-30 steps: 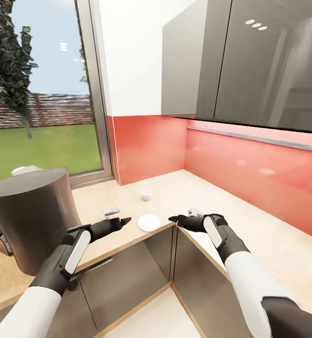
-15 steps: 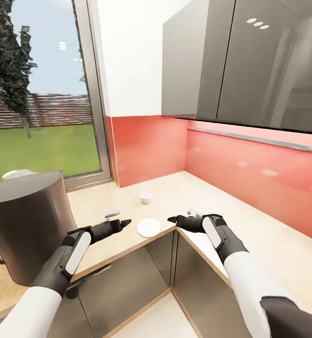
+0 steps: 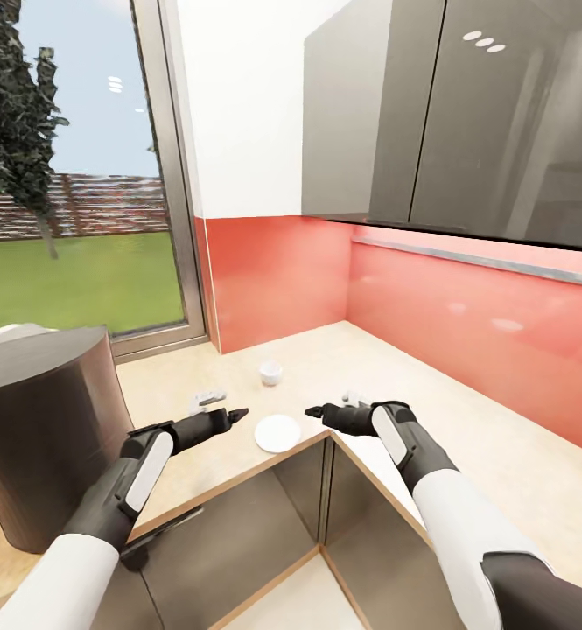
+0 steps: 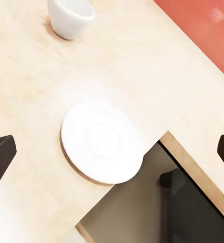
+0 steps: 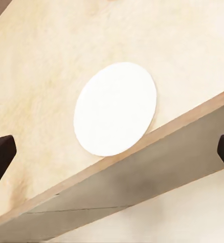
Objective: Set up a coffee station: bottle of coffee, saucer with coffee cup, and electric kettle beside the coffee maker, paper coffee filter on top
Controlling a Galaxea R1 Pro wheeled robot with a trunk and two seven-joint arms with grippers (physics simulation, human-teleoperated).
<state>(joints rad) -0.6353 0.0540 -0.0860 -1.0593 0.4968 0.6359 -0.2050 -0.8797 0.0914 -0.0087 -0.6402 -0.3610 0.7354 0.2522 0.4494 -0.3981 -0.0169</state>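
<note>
Head view: saucer (image 3: 277, 433) between tools.

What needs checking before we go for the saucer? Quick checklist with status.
1. Left gripper free: ok, fingers spread wide in the left wrist view, nothing between them.
2. Right gripper free: ok, open and empty in the right wrist view.
3. Saucer reachable: ok, it lies flat on the countertop between both grippers, right at the inner corner edge.
4. Saucer bare: ok, nothing on it; the coffee cup stands apart, farther back.
5. Slip risk: not ok, the saucer's rim sits at the counter edge, so a sideways nudge could tip it off.
6. Coffee maker on the counter: ok, at the left.
</note>
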